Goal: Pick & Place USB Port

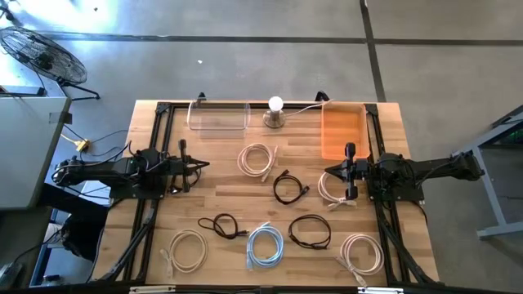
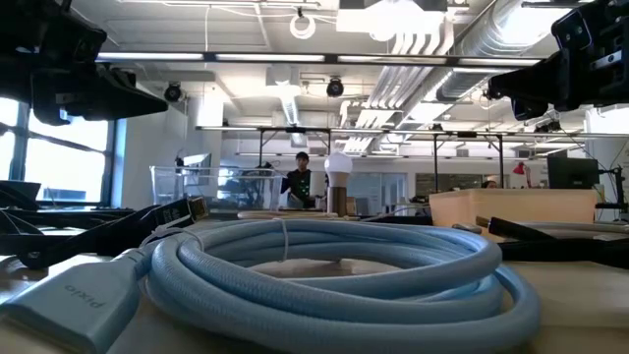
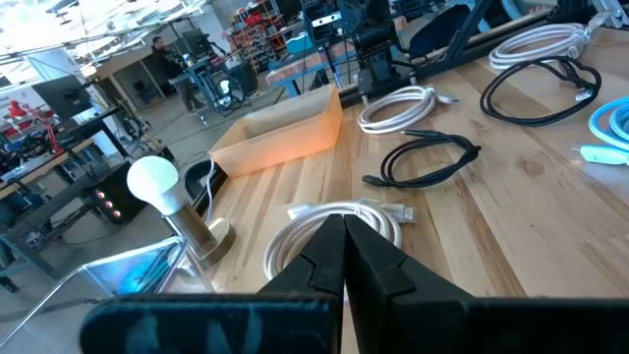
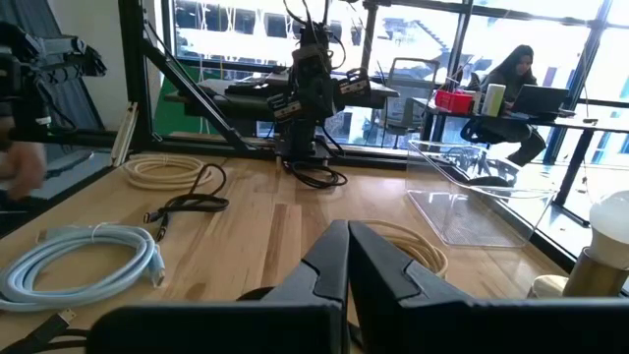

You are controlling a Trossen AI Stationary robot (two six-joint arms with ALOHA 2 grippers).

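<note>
While both arms wait at the counter sides, nothing held. Left gripper at left-mid edge, fingers pressed together, pointing twd centre. Right gripper at right-mid edge, fingers also pressed together, tips just beside a white coiled cable. Cables w/ USB plugs spread over the wood: white coil near centre back, black cable mid, black cable & light-blue coil front-centre, black loop front-right, cream coil front-left, white coil front-right corner. Along back edge: clear bin left, lamp w/ white bulb mid, orange bin right. Both bins look bare inside. Person seated at a desk beyond the counter.
</note>
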